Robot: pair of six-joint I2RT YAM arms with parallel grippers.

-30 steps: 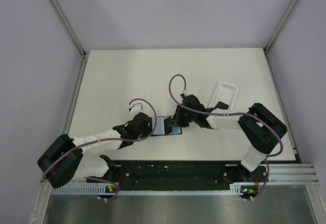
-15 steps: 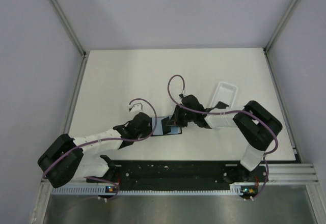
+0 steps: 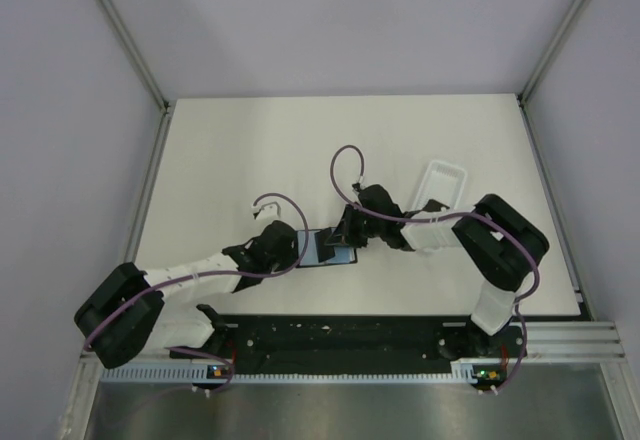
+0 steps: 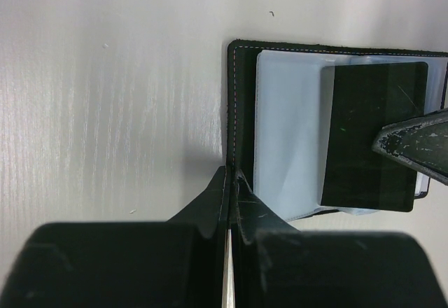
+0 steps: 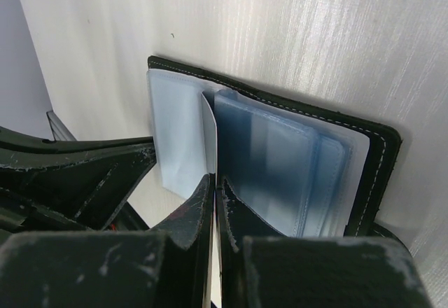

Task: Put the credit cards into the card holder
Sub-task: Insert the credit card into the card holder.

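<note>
1. Black card holder lies open and flat on the white table, toward the near edge, between the two arms. From the top, its long side runs left to right.
2. On the left gripper the fingers are pressed together. They pinch the black stitched edge of the card holder.
3. On the right gripper the fingers are pressed together too. They pinch a thin flat thing seen only from its edge, standing up among the clear pockets.
4. The left wrist view shows the flat face of that thing: it is a dark card. It sits over the pale blue pockets with a right fingertip across its edge. Its long side runs the same way as the stitched edge beside the left fingers.
5. The right wrist view shows the pockets stacked in layers and both ends of the black cover.
6. Only the top view shows the white tray. It lies to the right and farther back, partly behind the right arm.
</note>
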